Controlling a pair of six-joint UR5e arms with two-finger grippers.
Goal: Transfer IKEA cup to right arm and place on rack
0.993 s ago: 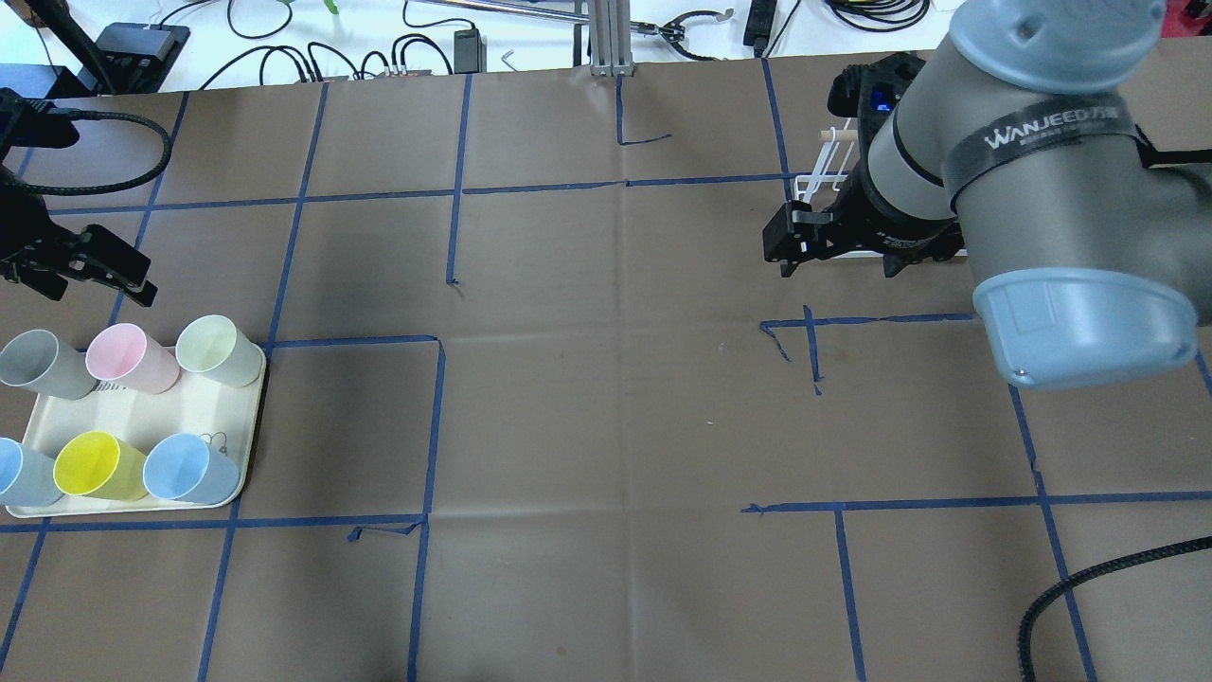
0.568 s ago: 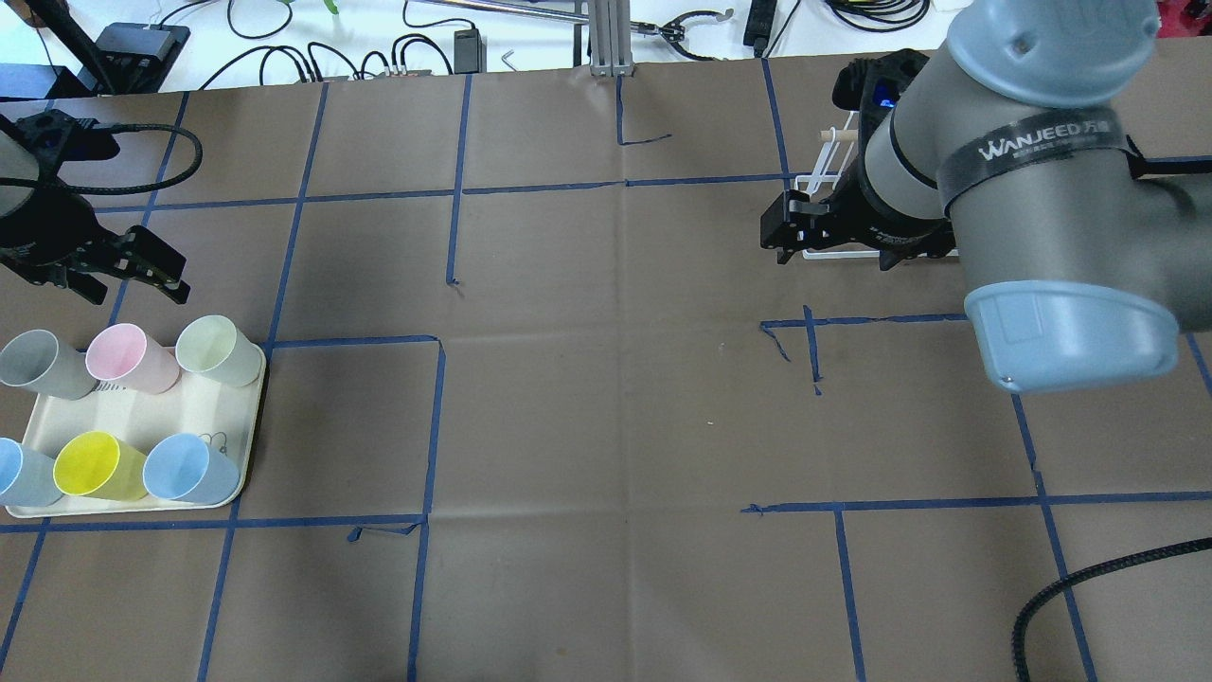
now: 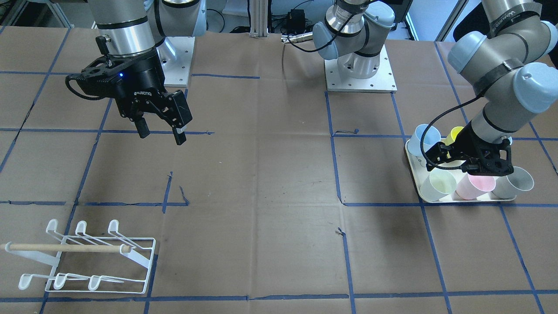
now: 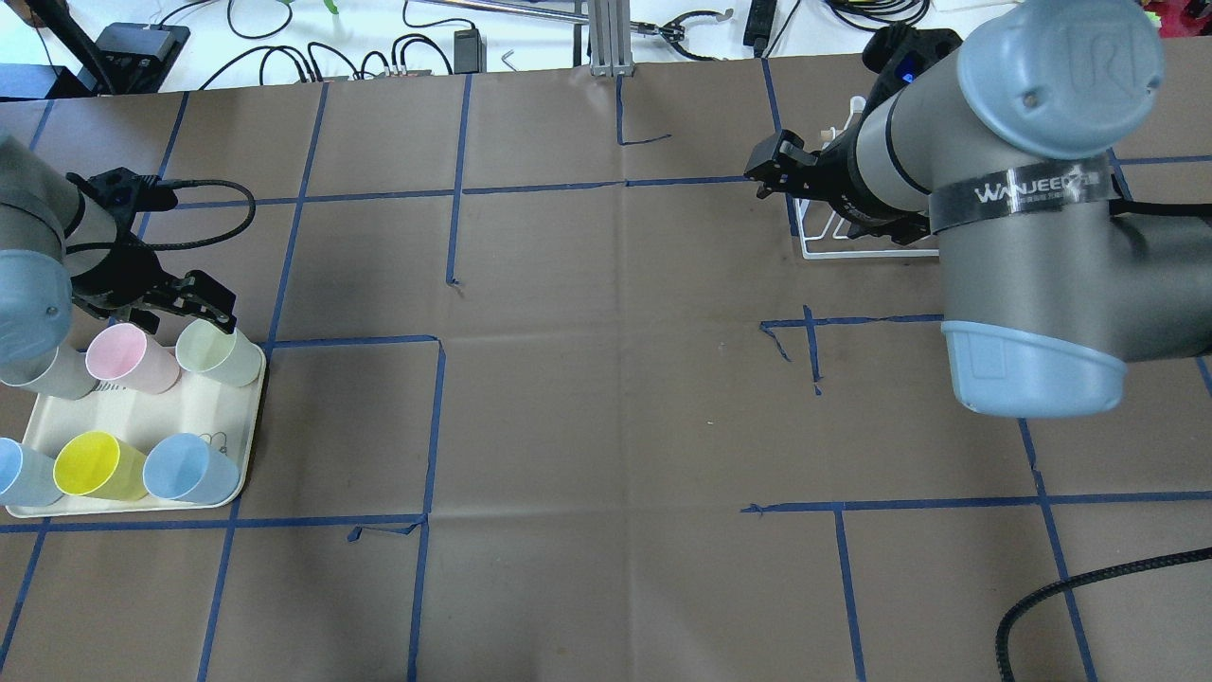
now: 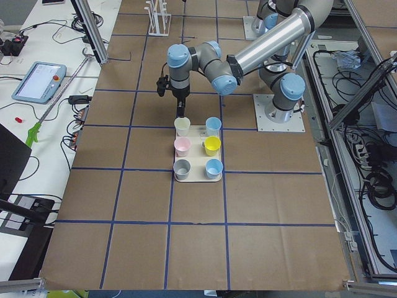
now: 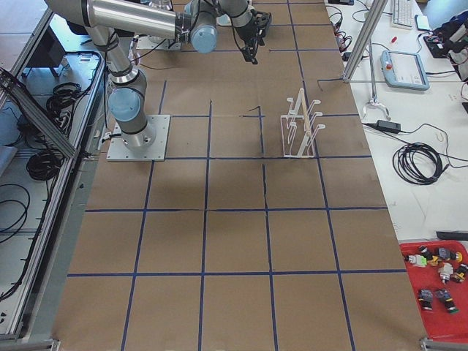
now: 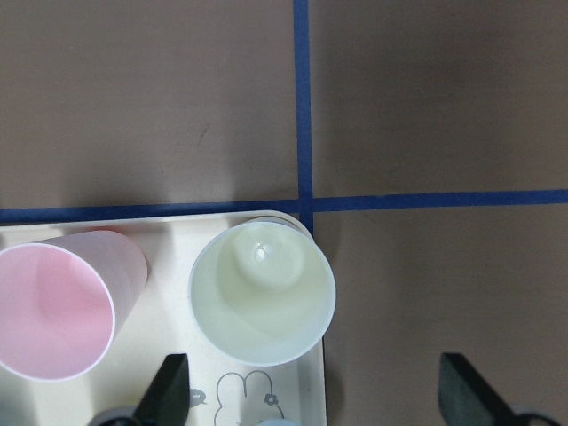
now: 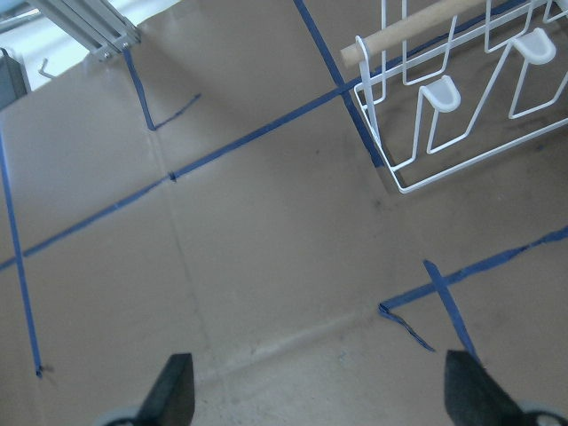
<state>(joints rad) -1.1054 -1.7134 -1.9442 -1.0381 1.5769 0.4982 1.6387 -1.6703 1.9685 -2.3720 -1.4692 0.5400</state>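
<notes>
The wide-open left gripper (image 7: 317, 399) should line up right over the pale green cup (image 7: 262, 293), go down and squeeze softly, while the right gripper (image 3: 160, 136) hangs open and empty.

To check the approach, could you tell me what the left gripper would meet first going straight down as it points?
Probably the pale green cup on the tray, which sits off-centre below the open fingers of the left gripper; depth is unclear.
</notes>
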